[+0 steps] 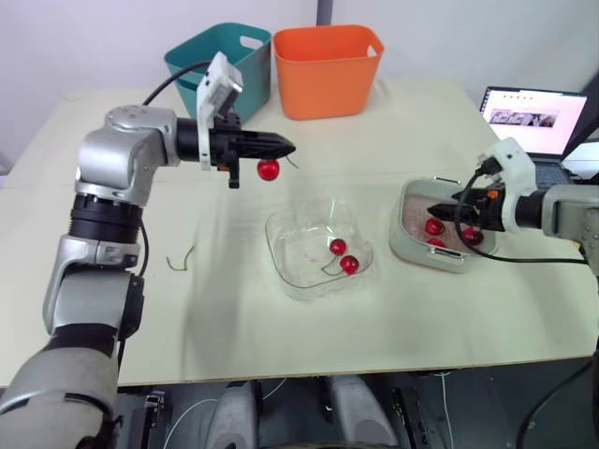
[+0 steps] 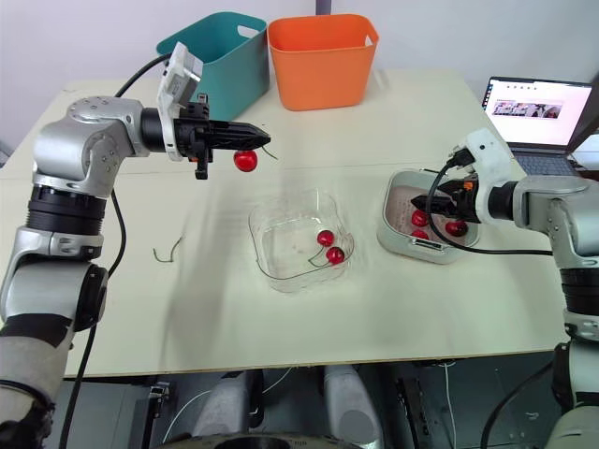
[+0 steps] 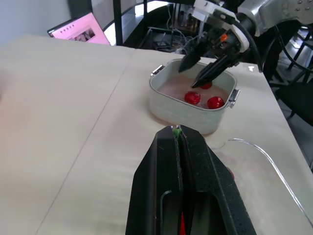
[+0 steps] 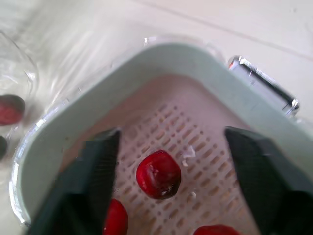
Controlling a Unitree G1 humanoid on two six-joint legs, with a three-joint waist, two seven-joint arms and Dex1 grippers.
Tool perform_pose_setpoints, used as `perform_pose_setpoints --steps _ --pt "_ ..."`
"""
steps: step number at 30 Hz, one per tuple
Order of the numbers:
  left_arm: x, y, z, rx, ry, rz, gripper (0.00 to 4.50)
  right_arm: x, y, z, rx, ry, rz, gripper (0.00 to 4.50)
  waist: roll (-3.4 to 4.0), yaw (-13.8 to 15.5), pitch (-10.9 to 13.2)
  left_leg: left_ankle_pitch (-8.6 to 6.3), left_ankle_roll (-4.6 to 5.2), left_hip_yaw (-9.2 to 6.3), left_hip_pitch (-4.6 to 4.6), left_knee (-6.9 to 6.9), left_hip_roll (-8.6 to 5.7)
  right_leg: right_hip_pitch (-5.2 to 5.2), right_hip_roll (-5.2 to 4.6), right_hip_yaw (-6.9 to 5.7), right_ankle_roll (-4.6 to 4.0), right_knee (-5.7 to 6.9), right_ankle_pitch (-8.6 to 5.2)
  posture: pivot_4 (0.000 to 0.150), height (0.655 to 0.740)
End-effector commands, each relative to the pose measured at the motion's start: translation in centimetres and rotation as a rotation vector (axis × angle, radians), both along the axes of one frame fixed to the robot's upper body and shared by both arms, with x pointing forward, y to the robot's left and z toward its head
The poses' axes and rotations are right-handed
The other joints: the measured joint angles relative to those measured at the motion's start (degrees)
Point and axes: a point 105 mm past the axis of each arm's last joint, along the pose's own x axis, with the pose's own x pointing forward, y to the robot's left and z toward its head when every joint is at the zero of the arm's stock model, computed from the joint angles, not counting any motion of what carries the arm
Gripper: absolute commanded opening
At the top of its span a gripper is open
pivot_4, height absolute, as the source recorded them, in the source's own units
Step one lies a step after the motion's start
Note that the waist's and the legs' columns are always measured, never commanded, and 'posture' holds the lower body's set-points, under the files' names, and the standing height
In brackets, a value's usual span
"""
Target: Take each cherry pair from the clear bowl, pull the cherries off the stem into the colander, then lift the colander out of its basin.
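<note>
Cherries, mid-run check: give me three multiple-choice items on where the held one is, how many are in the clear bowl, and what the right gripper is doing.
1. Where is the cherry whose stem the left gripper pinches?
A) hanging in the air above the table
B) lying in the colander
C) lying in the clear bowl

2. How many cherries lie in the clear bowl?
A) none
B) two
C) five

3. How is the right gripper?
A) shut on a cherry
B) open above the colander
C) shut on the bowl's rim

Answers:
1 A: the cherry dangles below the shut fingers, off the table.
2 B: two cherries sit in it.
3 B: its fingers are spread, with the colander's mesh between them.
</note>
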Motion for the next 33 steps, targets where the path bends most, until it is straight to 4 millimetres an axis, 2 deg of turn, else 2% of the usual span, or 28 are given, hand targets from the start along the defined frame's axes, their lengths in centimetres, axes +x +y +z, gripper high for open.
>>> perform_pose_setpoints --steps 1,3,5,7,12,14,16,21,33 --pt "-0.3 0.6 1.4 -0.021 -0.045 0.002 0.00 0.2 -0.1 2.6 0.011 -0.088 0.004 4.47 0.00 0.01 0.00 0.00 0.00 0.00 0.00 0.00 0.00 -0.01 0.00 0.00 0.00 0.00 0.00 0.150 0.7400" --pt "-0.4 0.5 2.0 -0.039 -0.049 -0.009 0.00 0.5 1.0 4.8 0.085 -0.150 0.041 4.47 0.00 -0.04 0.00 0.00 0.00 0.00 0.00 0.01 0.00 0.00 0.00 0.00 0.00 0.00 0.00 0.150 0.7400" --pt "-0.7 0.4 2.7 -0.055 -0.053 -0.028 0.00 0.1 3.4 6.9 0.184 -0.187 0.145 4.47 0.01 -0.11 0.00 0.00 0.00 0.01 0.00 0.00 0.00 -0.01 0.00 0.01 0.00 0.00 0.01 0.150 0.7400" --pt "-0.9 0.2 3.3 -0.063 -0.060 -0.043 0.00 -0.6 5.9 8.0 0.265 -0.189 0.246 4.47 0.01 -0.01 0.00 0.00 0.00 -0.03 0.01 -0.01 0.01 -0.01 0.03 -0.02 -0.02 0.03 0.03 0.150 0.7400" --pt "-1.3 -0.4 4.7 -0.099 -0.080 -0.063 0.00 -1.8 11.5 9.1 0.404 -0.158 0.432 4.47 0.01 0.02 0.00 0.00 0.00 -0.08 -0.01 0.01 0.01 0.03 0.00 -0.06 -0.07 0.02 0.05 0.150 0.7400" --pt "-1.6 -0.8 5.3 -0.129 -0.075 -0.083 0.00 -2.1 14.4 8.9 0.455 -0.133 0.525 4.47 0.01 0.05 0.00 0.00 0.00 -0.08 -0.01 0.02 0.01 0.03 0.00 -0.06 -0.12 0.04 0.09 0.150 0.7400" --pt "-1.8 -1.1 5.5 -0.141 -0.069 -0.095 0.00 -2.2 16.4 8.8 0.493 -0.114 0.573 4.47 0.01 0.03 0.00 0.00 0.00 -0.09 -0.01 0.02 0.01 0.04 0.00 -0.06 -0.15 0.04 0.11 0.150 0.7400" --pt "-2.3 -1.7 5.6 -0.148 -0.054 -0.124 0.00 -2.0 18.9 9.3 0.591 -0.099 0.626 4.47 0.02 0.04 0.01 0.00 0.00 -0.10 -0.04 0.01 0.01 0.01 0.00 -0.08 -0.15 0.05 0.11 0.150 0.7400" --pt "-2.7 -2.3 5.3 -0.151 -0.038 -0.140 0.00 -1.8 21.6 9.2 0.626 -0.082 0.676 4.47 0.02 -0.06 0.00 0.00 0.00 -0.12 -0.02 0.00 0.01 0.01 0.00 -0.09 -0.16 0.07 0.12 0.150 0.7400"
